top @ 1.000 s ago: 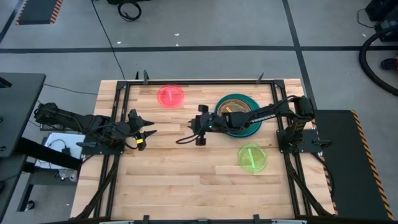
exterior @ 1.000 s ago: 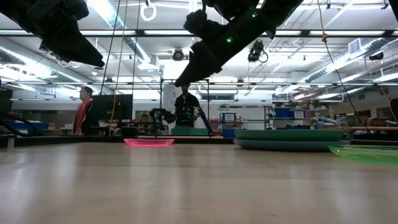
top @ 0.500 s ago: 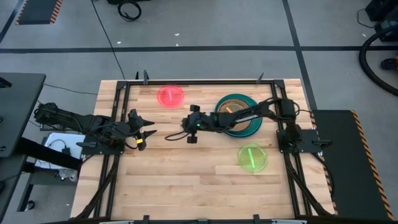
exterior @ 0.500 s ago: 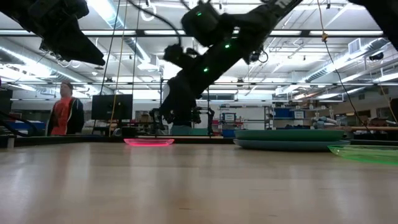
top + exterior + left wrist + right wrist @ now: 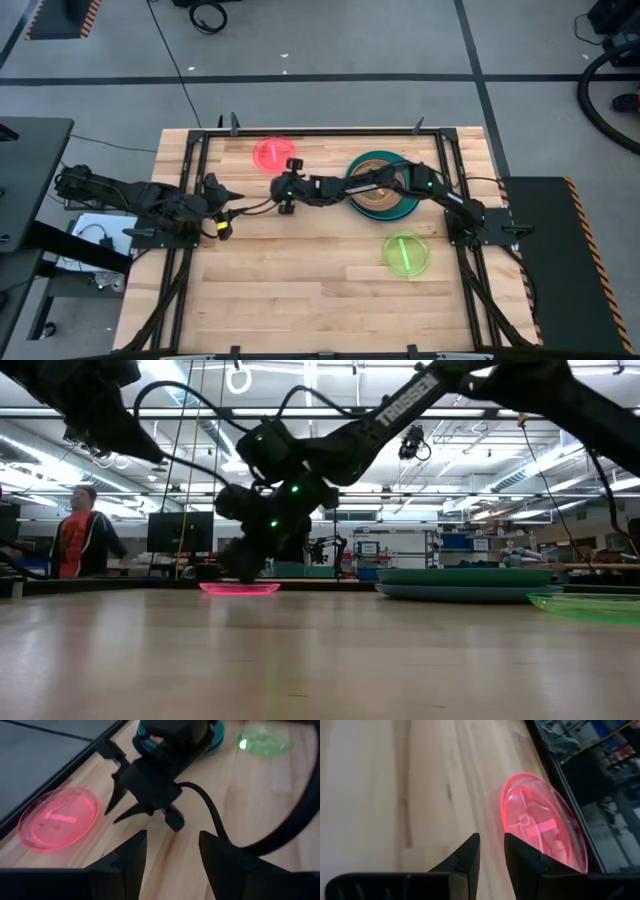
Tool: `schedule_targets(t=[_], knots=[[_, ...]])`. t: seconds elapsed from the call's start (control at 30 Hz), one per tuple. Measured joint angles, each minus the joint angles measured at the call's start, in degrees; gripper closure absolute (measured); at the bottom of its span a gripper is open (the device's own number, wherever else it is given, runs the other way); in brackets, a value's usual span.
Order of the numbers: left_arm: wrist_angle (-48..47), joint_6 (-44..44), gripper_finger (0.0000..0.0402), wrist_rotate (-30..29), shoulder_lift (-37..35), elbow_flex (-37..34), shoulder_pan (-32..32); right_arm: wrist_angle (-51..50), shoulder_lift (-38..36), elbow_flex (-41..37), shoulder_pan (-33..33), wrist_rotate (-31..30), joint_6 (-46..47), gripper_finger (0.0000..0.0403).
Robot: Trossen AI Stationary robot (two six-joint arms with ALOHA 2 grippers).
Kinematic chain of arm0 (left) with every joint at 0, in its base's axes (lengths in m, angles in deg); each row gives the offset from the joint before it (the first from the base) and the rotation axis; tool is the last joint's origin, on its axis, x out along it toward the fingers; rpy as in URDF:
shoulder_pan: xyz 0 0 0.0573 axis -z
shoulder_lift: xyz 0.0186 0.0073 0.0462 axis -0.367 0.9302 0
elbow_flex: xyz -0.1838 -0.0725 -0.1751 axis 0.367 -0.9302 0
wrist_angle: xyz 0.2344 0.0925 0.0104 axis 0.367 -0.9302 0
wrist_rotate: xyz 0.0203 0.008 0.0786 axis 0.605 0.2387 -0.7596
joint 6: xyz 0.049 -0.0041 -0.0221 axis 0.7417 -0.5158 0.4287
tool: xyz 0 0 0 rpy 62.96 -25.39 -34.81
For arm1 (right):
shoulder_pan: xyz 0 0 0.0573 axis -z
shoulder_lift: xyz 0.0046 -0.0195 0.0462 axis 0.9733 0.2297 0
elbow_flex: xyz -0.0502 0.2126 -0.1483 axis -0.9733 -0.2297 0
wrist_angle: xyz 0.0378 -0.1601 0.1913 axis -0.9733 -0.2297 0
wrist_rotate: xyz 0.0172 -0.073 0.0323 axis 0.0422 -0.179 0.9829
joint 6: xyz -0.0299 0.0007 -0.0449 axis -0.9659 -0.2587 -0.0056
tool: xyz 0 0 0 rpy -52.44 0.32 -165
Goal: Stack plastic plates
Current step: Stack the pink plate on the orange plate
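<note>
Right end effector (image 5: 287, 190), fingers slightly apart, hovers over wooden table (image 5: 300, 290) beside pink plate (image 5: 272, 154).

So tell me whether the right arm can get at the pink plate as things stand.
Probably yes: the right gripper is stretched beside the pink plate, fingers open, bare table between them and nothing blocking.

Pink plate (image 5: 273, 154), lime plate (image 5: 405, 253), teal stack (image 5: 383, 186) w/ maybe tan top

Your right gripper (image 5: 243, 565) hangs low, just beside the pink plate (image 5: 240, 588). Stacked teal plates (image 5: 465, 583) sit right, green plate (image 5: 590, 606) at the edge. A person (image 5: 85, 540) stands behind.
</note>
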State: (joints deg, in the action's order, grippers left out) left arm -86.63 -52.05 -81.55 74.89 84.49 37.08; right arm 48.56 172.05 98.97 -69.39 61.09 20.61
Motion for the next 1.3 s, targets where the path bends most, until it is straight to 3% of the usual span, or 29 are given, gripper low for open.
schedule_targets(t=[0.13, 0.37, 0.57, 0.97, 1.3], knots=[[-2.5, -0.8, 0.0214, -0.3, 0.3, 0.0, 0.0, -3.2, 3.1, 5.2, 0.0, -4.1, -1.7, 0.0301], [-5.8, -2.4, 0.0214, -0.5, 0.4, -0.1, 0.0, -11.1, 7.4, 14.4, 0.3, -3.8, 0.1, 0.0269], [-7.5, -6.6, 0.0214, -0.8, 0.4, 0.3, 0.0, -12.0, 7.3, 15.6, 1.2, -3.1, 0.7, 0.0226], [-8.7, -16.0, 0.0214, -20.9, 0.4, 2.4, 0.0, -14.1, 7.3, 15.6, 3.6, 0.1, 5.1, 0.0222], [-11.3, -20.2, 0.0214, -26.3, 0.4, 2.4, -2.5, -16.9, 7.0, 15.6, 2.9, -0.1, 6.1, 0.0236]])
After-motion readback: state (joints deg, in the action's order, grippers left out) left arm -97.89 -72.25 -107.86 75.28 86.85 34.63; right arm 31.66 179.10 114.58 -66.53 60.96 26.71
